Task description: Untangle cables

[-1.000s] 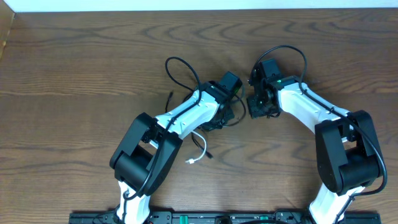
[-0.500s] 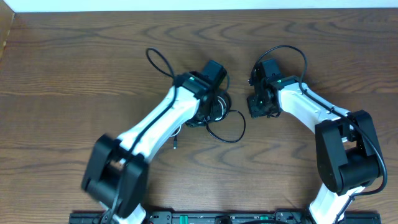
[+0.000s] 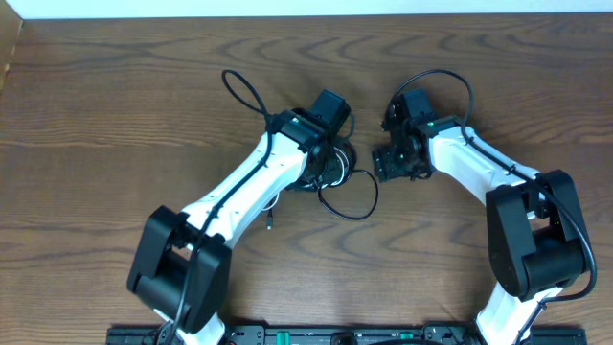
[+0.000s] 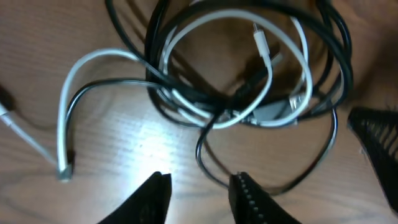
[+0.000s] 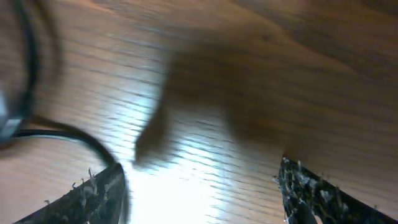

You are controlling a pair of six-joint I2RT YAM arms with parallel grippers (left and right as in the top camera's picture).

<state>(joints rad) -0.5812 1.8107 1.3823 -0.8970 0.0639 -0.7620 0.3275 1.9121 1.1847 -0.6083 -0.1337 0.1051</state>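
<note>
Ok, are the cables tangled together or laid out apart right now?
Tangled. The left wrist view shows the white cable and the black cables looping through one another in one bundle on the table.

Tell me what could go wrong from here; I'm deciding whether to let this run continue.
The open left gripper hangs over a tight bundle of black and white cables; closing there could pinch several strands and drag the whole knot. The open right gripper has a black cable beside one finger, which might snag.
</note>
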